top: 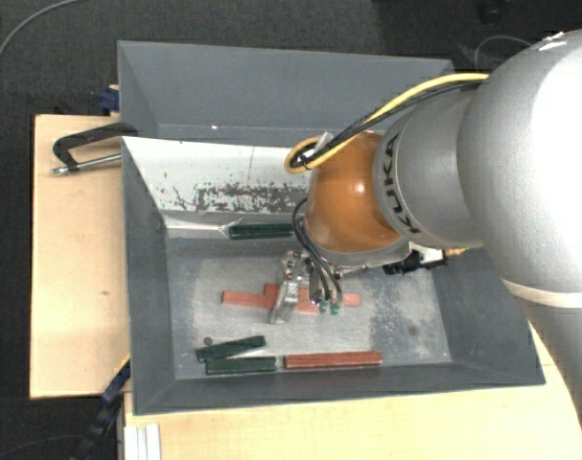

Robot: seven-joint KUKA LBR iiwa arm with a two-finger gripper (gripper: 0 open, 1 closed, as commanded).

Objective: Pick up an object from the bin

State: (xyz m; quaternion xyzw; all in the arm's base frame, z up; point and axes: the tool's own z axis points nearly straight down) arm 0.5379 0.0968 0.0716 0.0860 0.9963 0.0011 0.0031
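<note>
Reddish-brown flat bar (pixel 243 299), stiff-looking, plastic or wood, is lying in the middle of the grey metal bin (pixel 142 286), its right end running in under the gripper (pixel 305 300). The gripper is hanging directly over this centre cluster, low to the floor. Open or closed: cannot tell, since the orange wrist cover and cables are masking it.

Handling, as a judgement: the bar is looking light, rigid and thin, so it is likely lying flush on the floor and giving little edge to catch. Smooth faces may be slipping. The best hold is probably across the narrow width, near mid-length, to keep it from swinging.

Count:
- Reddish-brown bars: one long one (pixel 332 359) resting along the lower edge of the floor, and at least two crossing in the centre. The exact number there is hidden.
- Dark green bars: three. One (pixel 260 229) is sitting against the back wall in the upper middle, and two (pixel 231 350) (pixel 241 365) are lying side by side at lower left, just beside the long reddish one.
</note>
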